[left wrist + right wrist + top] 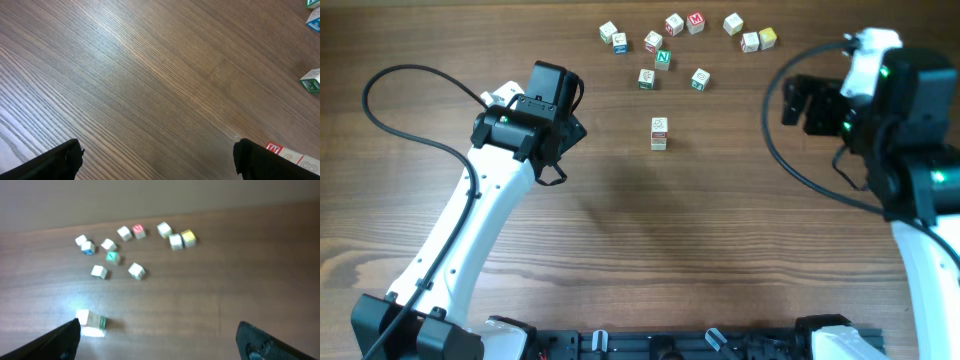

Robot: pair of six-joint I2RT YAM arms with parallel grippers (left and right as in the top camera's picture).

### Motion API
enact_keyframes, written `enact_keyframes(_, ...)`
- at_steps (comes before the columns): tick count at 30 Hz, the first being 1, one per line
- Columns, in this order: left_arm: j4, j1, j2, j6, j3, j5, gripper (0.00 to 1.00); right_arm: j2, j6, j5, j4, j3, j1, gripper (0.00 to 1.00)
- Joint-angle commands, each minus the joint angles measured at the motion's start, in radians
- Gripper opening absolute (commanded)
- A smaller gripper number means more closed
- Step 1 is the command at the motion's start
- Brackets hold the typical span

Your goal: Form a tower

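Desk: brown wood-grain desk (620, 250), smooth, faint sheen
Tower: short column of two pale wooden alphabet cubes (659, 133), reddish mark on top; stands mid-desk between both tools, well apart from each
Left tool (159, 160): black fingers spread apart, holding nothing
Right tool (157, 340): black fingers spread apart, holding nothing
Loose: scattered small wooden letter cubes (670, 40) beyond the column

The white left arm (470, 230) slants up from the lower left and the right arm (925, 250) rises along the right side with its wrist turned inward, while the left gripper (157, 150) and right gripper (159, 330) both stand spread wide, holding nothing.
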Motion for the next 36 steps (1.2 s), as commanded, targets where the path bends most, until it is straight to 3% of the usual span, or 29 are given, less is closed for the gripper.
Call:
enact_keyframes(1,-0.002,0.006,0.004,-0.019,-0.006,-0.002,1.0,0.033,-0.141,-0.081,0.048,-0.003,0.024,1.0)
enact_keyframes(7,-0.001,0.006,0.004,-0.019,-0.006,-0.002,1.0,0.022,-0.159,-0.096,0.023,-0.003,0.024,1.0)
enact_keyframes(12,-0.001,0.006,0.004,-0.019,-0.006,-0.002,1.0,-0.103,-0.251,-0.097,-0.033,-0.003,0.024,1.0)
enact_keyframes(17,-0.001,0.006,0.004,-0.019,-0.006,-0.002,1.0,-0.323,-0.249,-0.12,0.018,-0.082,-0.047,1.0)
enact_keyframes(23,-0.001,0.006,0.004,-0.019,-0.006,-0.003,1.0,-0.72,-0.249,-0.199,0.313,-0.519,-0.141,1.0)
enact_keyframes(28,-0.001,0.006,0.004,-0.019,-0.006,-0.002,1.0,-1.017,-0.247,-0.308,0.76,-0.972,-0.141,1.0)
enact_keyframes(32,-0.002,0.006,0.004,-0.019,-0.006,-0.003,1.0,-1.157,-0.208,-0.33,1.046,-1.226,-0.141,1.0)
enact_keyframes(36,-0.002,0.006,0.004,-0.019,-0.006,-0.003,1.0,-1.238,-0.092,-0.256,1.131,-1.364,-0.141,1.0)
